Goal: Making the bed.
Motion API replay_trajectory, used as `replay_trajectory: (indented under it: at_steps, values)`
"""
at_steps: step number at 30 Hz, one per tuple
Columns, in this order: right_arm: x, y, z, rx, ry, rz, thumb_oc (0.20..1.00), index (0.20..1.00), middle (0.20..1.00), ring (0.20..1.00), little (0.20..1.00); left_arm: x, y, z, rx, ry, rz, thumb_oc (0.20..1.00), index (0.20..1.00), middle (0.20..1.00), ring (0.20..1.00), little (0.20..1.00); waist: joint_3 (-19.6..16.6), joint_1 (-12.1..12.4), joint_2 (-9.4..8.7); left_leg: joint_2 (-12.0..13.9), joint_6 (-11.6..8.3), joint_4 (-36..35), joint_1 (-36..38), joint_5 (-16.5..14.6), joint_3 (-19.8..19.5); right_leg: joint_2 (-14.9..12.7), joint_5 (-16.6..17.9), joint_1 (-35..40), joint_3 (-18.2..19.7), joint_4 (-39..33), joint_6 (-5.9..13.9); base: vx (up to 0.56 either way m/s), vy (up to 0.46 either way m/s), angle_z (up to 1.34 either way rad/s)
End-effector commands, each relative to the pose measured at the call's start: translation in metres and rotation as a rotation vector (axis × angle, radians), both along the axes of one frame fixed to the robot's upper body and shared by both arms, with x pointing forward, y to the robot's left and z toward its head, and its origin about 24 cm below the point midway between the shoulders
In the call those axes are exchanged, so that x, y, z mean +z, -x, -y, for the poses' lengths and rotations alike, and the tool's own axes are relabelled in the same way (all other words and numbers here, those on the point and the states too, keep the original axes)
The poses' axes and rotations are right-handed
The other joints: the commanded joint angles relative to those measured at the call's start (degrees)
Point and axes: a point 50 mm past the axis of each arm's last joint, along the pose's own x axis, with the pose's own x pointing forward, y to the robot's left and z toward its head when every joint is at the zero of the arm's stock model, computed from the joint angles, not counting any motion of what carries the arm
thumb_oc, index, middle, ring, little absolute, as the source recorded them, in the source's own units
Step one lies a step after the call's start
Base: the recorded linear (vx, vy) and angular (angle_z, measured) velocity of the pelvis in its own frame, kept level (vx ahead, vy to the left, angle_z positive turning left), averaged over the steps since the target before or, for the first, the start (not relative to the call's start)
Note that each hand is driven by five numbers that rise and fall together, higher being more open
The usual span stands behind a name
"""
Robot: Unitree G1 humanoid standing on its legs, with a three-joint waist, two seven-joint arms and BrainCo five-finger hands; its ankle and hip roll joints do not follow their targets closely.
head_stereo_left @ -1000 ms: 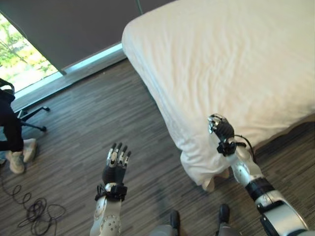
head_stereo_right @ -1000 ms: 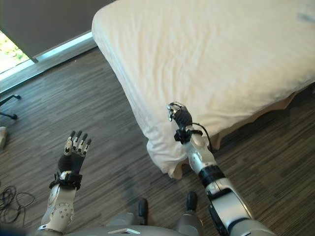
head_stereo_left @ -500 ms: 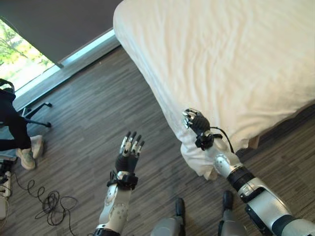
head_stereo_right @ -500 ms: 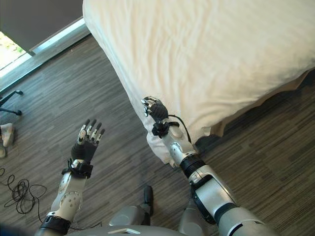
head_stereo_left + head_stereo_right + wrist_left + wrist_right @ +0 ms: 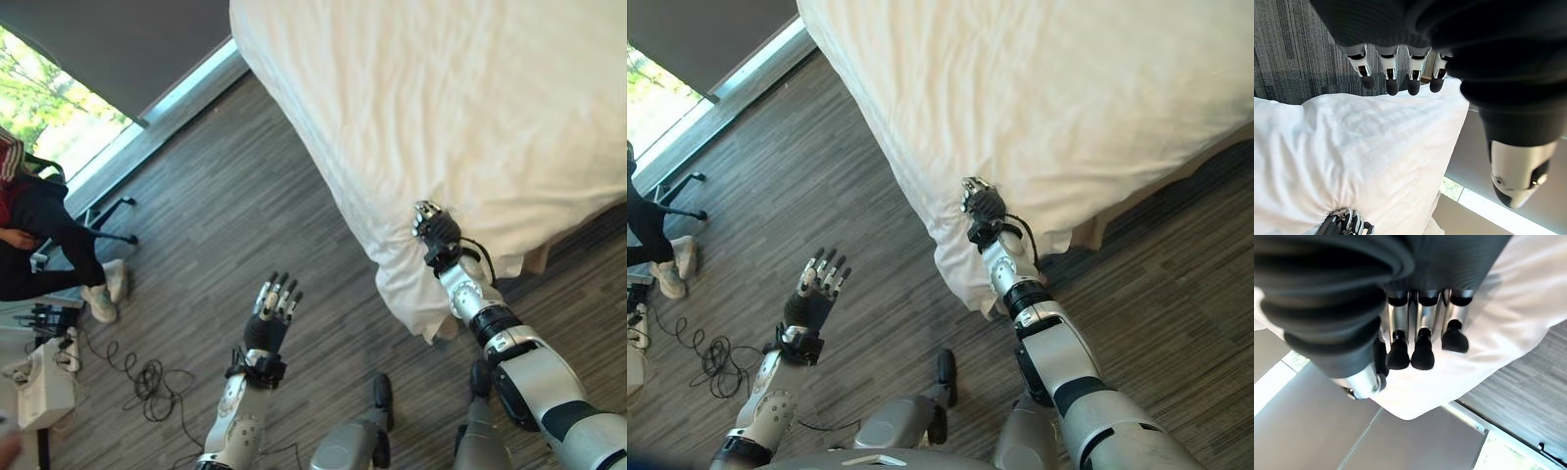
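A white duvet covers the bed, and its near corner hangs down towards the wood floor. My right hand sits at that corner's edge, fingers curled tight, shut on the duvet. In the left wrist view the cloth puckers around the right hand. My left hand is raised over the floor to the left of the bed, apart from it, open with straight fingers and holding nothing.
A person sits on a wheeled chair at the far left by the window. Loose cables and a white box lie on the floor at the lower left. Bare wood floor runs along the bed's side.
The camera has shifted, bringing more of the seated person and the white box into view. My right hand stays clenched at the duvet corner. The left hand stays raised and open.
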Motion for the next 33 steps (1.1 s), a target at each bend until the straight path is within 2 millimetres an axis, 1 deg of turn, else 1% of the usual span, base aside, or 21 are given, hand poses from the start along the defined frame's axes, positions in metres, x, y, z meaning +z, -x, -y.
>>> replay_trajectory:
  at_steps: [1,2,4,5,7,8,9,10,13,16,19,21,23,25,26,28,29,30,31,32,33]
  values:
    - [-0.067,0.029,0.051,-0.207,0.022,-0.318,0.2,0.2,0.2,0.2,0.2,0.019,-0.01,-0.003,-0.031,-0.055,0.101,1.0,1.0,1.0,1.0,1.0,1.03,0.67,-1.32,-0.82,-0.52,0.37,-0.03,2.4,-1.97,0.06,0.35,0.11,1.19,1.32,1.85,0.04,0.009,-0.18]
    - [-0.081,0.039,0.053,-0.214,0.011,-0.36,0.2,0.2,0.2,0.2,0.2,0.019,-0.009,-0.006,-0.022,-0.058,0.101,1.0,1.0,1.0,1.0,1.0,1.24,0.38,-1.53,-0.62,-0.65,0.37,-0.28,2.61,-1.45,0.38,0.54,-0.27,1.3,1.3,1.87,0.03,0.011,-0.22]
    - [-0.081,0.039,0.053,-0.214,0.011,-0.361,0.2,0.2,0.2,0.2,0.2,0.018,-0.009,-0.006,-0.022,-0.058,0.1,1.0,1.0,1.0,1.0,1.0,1.16,0.49,-1.57,-0.6,-0.66,0.37,-0.26,2.58,-1.33,0.41,0.54,-0.31,1.41,1.3,1.86,0.03,-0.025,-0.21]
    - [-0.161,0.122,0.08,-0.355,-0.084,-0.655,0.2,0.2,0.2,0.2,0.2,0.016,-0.005,-0.015,0.014,-0.057,0.096,1.0,1.0,1.0,1.0,1.0,2.47,-2.29,-2.76,0.37,-1.06,0.37,0.96,1.63,0.42,1.33,-0.23,0.1,1.29,1.88,2.14,0.05,-0.051,-0.16]
    - [-0.174,0.14,0.084,-0.383,-0.098,-0.71,0.2,0.2,0.2,0.2,0.2,0.016,-0.004,-0.016,0.019,-0.054,0.097,1.0,1.0,1.0,1.0,1.0,2.63,-3.22,-3.02,0.45,-1.1,0.37,1.14,1.5,0.61,1.35,-0.47,0.23,1.31,1.9,2.15,0.04,-0.021,-0.15]
    - [-0.174,0.14,0.084,-0.383,-0.098,-0.71,0.2,0.2,0.2,0.2,0.2,0.016,-0.004,-0.016,0.019,-0.054,0.097,1.0,1.0,1.0,1.0,1.0,2.63,-3.22,-3.02,0.45,-1.1,0.37,1.14,1.5,0.61,1.35,-0.47,0.23,1.31,1.9,2.15,0.06,0.021,-0.19]
    - [-0.193,0.181,0.11,-0.497,-0.116,-0.809,0.2,0.2,0.2,0.2,0.2,0.015,-0.003,-0.018,0.033,-0.048,0.099,1.0,1.0,1.0,1.0,1.0,2.98,-5.2,-3.44,0.45,-1.13,0.37,1.73,1.21,0.83,1.34,-0.86,0.66,1.24,1.91,2.26,0.06,0.028,-0.14]
    - [-0.199,0.201,0.122,-0.55,-0.121,-0.847,0.2,0.2,0.2,0.2,0.2,0.014,-0.003,-0.019,0.039,-0.051,0.1,1.0,1.0,1.0,1.0,1.0,3.13,-6.14,-3.63,0.45,-1.15,0.37,2.01,1.05,0.95,1.3,-1.0,0.86,1.25,1.85,2.31,0.07,0.041,-0.02]
    - [-0.208,0.247,0.149,-0.665,-0.108,-0.93,0.2,0.2,0.2,0.2,0.2,0.015,-0.003,-0.022,0.057,-0.045,0.112,1.0,1.0,1.0,1.0,1.0,3.27,-8.49,-4.24,0.34,-1.15,0.37,2.55,0.82,1.33,1.15,-1.02,1.1,1.48,1.71,2.31,0.04,0.035,-0.04]
    - [-0.207,0.269,0.169,-0.776,-0.126,-0.934,0.2,0.2,0.2,0.2,0.2,0.017,-0.003,-0.025,0.072,-0.05,0.119,1.0,1.0,1.0,1.0,1.0,3.03,-10.0,-4.75,0.3,-1.11,0.37,2.88,0.43,1.6,1.12,-1.11,1.52,1.75,1.48,2.35,0.04,0.019,-0.19]
    - [-0.196,0.278,0.195,-0.891,-0.12,-0.886,0.2,0.2,0.2,0.2,0.2,0.016,-0.002,-0.03,0.1,-0.052,0.117,1.0,1.0,1.0,1.0,1.0,2.67,-11.27,-5.41,0.29,-1.07,0.37,3.47,-0.01,1.82,1.08,-1.19,1.96,1.84,1.41,2.38,0.02,0.016,-0.16]
    - [-0.186,0.269,0.207,-0.926,-0.105,-0.816,0.2,0.2,0.2,0.2,0.2,0.016,-0.001,-0.033,0.118,-0.054,0.116,1.0,1.0,1.0,1.0,1.0,2.45,-11.71,-5.77,0.32,-1.05,0.37,3.77,-0.14,1.88,1.1,-1.17,2.33,1.97,1.42,2.39,0.01,0.018,-0.09]
    - [-0.186,0.269,0.207,-0.927,-0.105,-0.816,0.2,0.2,0.2,0.2,0.2,0.016,-0.001,-0.033,0.118,-0.054,0.116,1.0,1.0,1.0,1.0,1.0,2.49,-11.73,-5.78,0.32,-1.05,0.37,3.82,-0.14,1.88,1.09,-1.18,2.37,1.97,1.42,2.39,0.0,0.006,-0.03]
    - [-0.145,0.22,0.219,-0.871,0.029,-0.519,0.2,0.2,0.2,0.2,0.2,0.015,-0.002,-0.04,0.162,-0.082,0.111,1.0,1.0,1.0,1.0,1.0,1.94,-12.78,-7.09,0.42,-0.97,0.37,5.0,-0.58,1.89,1.32,-1.32,3.28,2.25,1.65,2.21,0.0,0.0,0.0]
    - [-0.146,0.219,0.219,-0.87,0.029,-0.52,0.2,0.2,0.2,0.2,0.2,0.015,-0.002,-0.04,0.162,-0.082,0.111,1.0,1.0,1.0,1.0,1.0,1.87,-12.8,-7.2,0.36,-0.98,0.37,4.82,-0.36,1.89,1.26,-1.1,3.13,2.27,1.58,2.17,0.0,0.0,0.0]
    - [-0.09,0.186,0.217,-0.836,0.149,-0.199,0.2,0.2,0.2,0.2,0.2,0.013,-0.003,-0.046,0.212,-0.106,0.097,1.0,1.0,1.0,1.0,1.0,1.06,-14.02,-8.0,0.48,-0.84,0.37,5.72,-0.74,1.49,1.2,-1.31,4.06,2.67,1.8,1.84,0.0,0.0,0.0]
    - [-0.081,0.184,0.213,-0.845,0.171,-0.152,0.2,0.2,0.2,0.2,0.2,0.012,-0.003,-0.047,0.22,-0.122,0.091,1.0,1.0,1.0,1.0,1.0,0.29,-14.25,-8.33,0.41,-0.67,0.37,5.89,-0.65,1.1,1.05,-1.34,4.46,2.51,1.8,1.69,0.04,-0.001,0.07]
    - [-0.058,0.176,0.21,-0.835,0.24,-0.042,0.2,0.2,0.2,0.2,0.2,0.011,-0.004,-0.047,0.226,-0.134,0.081,1.0,1.0,1.0,1.0,1.0,-0.31,-14.54,-8.36,0.51,-0.57,0.37,6.78,-0.99,0.7,1.05,-1.75,5.48,2.63,1.95,1.56,0.06,0.004,0.26]
    - [-0.039,0.171,0.204,-0.817,0.295,0.044,1.0,1.0,1.0,1.0,1.0,0.009,-0.003,-0.048,0.236,-0.144,0.071,1.0,1.0,1.0,1.0,1.0,-1.06,-14.76,-8.66,0.49,-0.41,0.37,7.47,-0.87,0.18,0.97,-1.84,6.23,2.7,2.22,1.38,0.04,0.014,0.32]
    - [-0.039,0.171,0.204,-0.817,0.295,0.044,1.0,1.0,1.0,1.0,1.0,0.009,-0.003,-0.048,0.236,-0.144,0.071,1.0,1.0,1.0,1.0,1.0,-1.1,-14.76,-8.67,0.48,-0.41,0.37,7.43,-0.85,0.18,0.95,-1.83,6.19,2.69,2.21,1.38,0.08,0.017,0.27]
    - [-0.01,0.169,0.195,-0.763,0.424,0.177,1.0,1.0,1.0,1.0,1.0,0.005,-0.001,-0.05,0.241,-0.162,0.053,1.0,1.0,1.0,1.0,1.0,-2.6,-14.77,-9.22,0.82,-0.17,0.37,9.59,-1.34,-0.47,1.03,-2.77,8.34,2.71,2.95,1.2,0.08,0.006,0.07]
